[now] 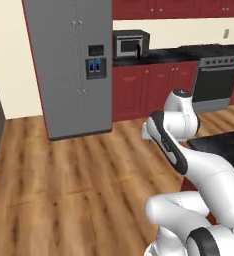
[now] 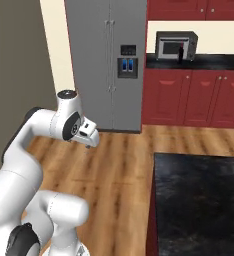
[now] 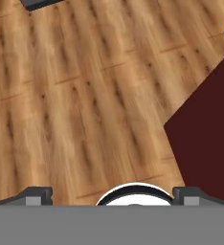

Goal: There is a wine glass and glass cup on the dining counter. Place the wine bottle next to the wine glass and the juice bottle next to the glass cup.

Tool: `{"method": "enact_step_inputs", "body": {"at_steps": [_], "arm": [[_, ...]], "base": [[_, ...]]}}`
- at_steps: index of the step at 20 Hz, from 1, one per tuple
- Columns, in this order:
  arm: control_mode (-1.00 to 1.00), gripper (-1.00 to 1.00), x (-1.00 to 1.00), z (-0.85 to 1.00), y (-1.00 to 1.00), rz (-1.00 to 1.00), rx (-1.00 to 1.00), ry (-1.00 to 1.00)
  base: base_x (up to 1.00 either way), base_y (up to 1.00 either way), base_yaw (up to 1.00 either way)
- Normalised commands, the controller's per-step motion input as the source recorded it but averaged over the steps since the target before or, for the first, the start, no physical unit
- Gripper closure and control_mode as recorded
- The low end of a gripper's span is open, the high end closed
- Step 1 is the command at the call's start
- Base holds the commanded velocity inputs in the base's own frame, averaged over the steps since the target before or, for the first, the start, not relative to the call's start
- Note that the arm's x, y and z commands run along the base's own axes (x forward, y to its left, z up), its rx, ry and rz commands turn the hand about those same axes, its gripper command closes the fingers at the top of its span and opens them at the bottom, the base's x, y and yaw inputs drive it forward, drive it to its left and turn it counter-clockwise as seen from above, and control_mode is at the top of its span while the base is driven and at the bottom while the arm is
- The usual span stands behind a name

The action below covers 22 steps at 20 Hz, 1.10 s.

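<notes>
1. Hanging over the wooden floor (image 3: 85,95), the gripper (image 3: 112,194) carries nothing: in the hand view its two dark tips stand far apart at the bottom edge with nothing gripped between them, so the tool reads as released.
2. The dining counter (image 2: 199,200) shows as a black, grey-veined top at the lower right of the right base view, with its red base (image 3: 205,139) to the right of the hand view. The part of the top in sight is bare, and a dark bottle stands in front of the microwave, but neither glass nor the other bottle can be made out, so their places cannot be told from here.
3. Risk, as a judgement: with most of the targets unseen, the base may drive toward the wrong surface. The narrower worktop (image 1: 164,54) with the microwave (image 2: 175,46) is also black and could be mistaken for the dining counter.
4. A second risk: the arm (image 1: 189,160) is folded close to the counter's corner, so a turn of the base could knock an elbow against the edge.
5. A third: the two bottles are both dark, and a wrong pick would pair a bottle with the wrong glass.
6. Containers: the fridge (image 1: 74,65), the red cabinets (image 2: 194,97) and the oven (image 1: 216,82) all stand shut; their contents are hidden.
</notes>
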Motion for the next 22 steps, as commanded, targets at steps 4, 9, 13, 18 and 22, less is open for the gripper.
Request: {"method": "enact_step_inputs", "body": {"at_steps": [4, 9, 13, 18, 22], "arm": [[1.00, -1.00, 0.00, 0.00, 0.00, 0.00, 0.00, 0.00], [1.00, -1.00, 0.00, 0.00, 0.00, 0.00, 0.00, 0.00], [1.00, -1.00, 0.00, 0.00, 0.00, 0.00, 0.00, 0.00], [1.00, -1.00, 0.00, 0.00, 0.00, 0.00, 0.00, 0.00], [1.00, -1.00, 0.00, 0.00, 0.00, 0.00, 0.00, 0.00]], "base": [[0.91, 0.00, 0.00], [0.91, 0.00, 0.00], [0.91, 0.00, 0.00], [0.89, 0.00, -0.01], [0.74, 0.00, -0.21]]}}
